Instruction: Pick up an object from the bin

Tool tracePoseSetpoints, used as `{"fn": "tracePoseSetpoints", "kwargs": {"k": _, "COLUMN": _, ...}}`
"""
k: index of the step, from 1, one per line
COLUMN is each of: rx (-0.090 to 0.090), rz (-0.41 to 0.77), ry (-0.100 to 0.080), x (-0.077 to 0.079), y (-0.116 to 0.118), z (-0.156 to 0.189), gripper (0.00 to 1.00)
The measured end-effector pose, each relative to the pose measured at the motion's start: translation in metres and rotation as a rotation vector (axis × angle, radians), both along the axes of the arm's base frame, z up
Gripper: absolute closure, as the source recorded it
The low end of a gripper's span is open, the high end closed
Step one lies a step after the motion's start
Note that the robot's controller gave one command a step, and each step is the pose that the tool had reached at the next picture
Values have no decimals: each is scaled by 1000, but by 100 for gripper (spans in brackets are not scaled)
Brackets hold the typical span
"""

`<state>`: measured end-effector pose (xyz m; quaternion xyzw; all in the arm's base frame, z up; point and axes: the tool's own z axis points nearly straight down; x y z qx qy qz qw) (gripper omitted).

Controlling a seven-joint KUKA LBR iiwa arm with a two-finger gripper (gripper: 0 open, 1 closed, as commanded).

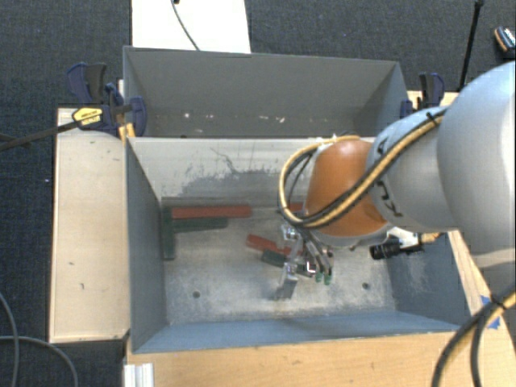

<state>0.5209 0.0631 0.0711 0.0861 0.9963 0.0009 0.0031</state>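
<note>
I have the gripper (290, 279) low over the bin's middle floor, just right of a small red block (259, 241) lying against a dark green piece (274, 257). I cannot tell whether the claw is spread or closed. I judge this the approach; next it must straddle one piece and pinch.

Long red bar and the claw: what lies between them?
In the camera view, a short red block lies between the long red bar and the claw, a dark green piece beside it.

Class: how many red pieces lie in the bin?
3 in view: a long red bar at the back left, a short red block beside the gripper, and a red piece partly hidden behind the arm's cables. The arm may hide more.
</note>
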Motion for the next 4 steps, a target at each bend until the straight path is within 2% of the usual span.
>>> {"fn": "tracePoseSetpoints", "kwargs": {"k": 2, "rx": 0, "rz": -4, "ry": -2, "x": 2, "y": 0, "z": 1, "gripper": 0}}
{"fn": "tracePoseSetpoints", "kwargs": {"k": 3, "rx": 1, "rz": -5, "ry": -6, "x": 4, "y": 0, "z": 3, "gripper": 100}}
{"fn": "tracePoseSetpoints", "kwargs": {"k": 4, "rx": 0, "rz": -5, "ry": -1, "x": 5, "y": 0, "z": 12, "gripper": 100}}
